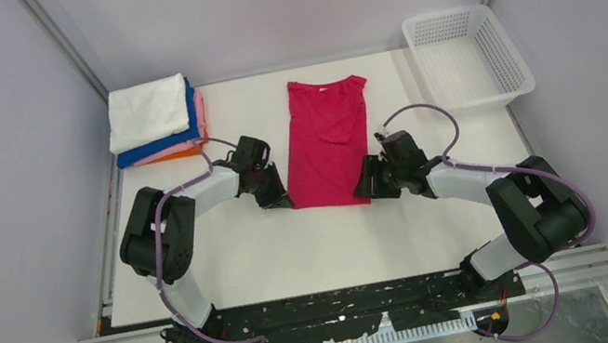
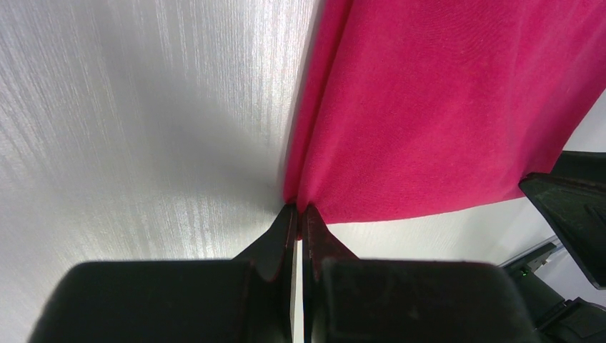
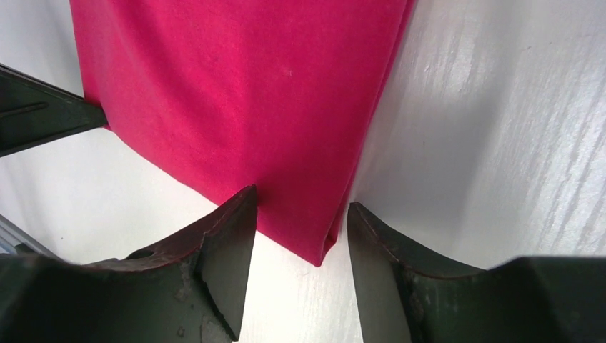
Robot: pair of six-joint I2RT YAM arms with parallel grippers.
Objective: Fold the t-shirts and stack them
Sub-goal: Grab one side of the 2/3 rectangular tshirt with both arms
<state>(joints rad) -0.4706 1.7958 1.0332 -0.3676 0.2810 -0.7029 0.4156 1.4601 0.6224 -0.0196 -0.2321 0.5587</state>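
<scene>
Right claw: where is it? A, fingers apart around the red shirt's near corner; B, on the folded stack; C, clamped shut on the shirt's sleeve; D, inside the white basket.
A: in its wrist view the right claw stands with fingers apart around a near corner of the red shirt.

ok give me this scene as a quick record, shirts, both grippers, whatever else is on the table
red shirt: flat on the table, folded narrow lengthwise, collar at the far end
left gripper: shut on the shirt's near left corner
right gripper: open, fingers either side of the near right corner
folded stack: far left, white on top, then blue, pink, orange
basket: white, far right corner
</scene>
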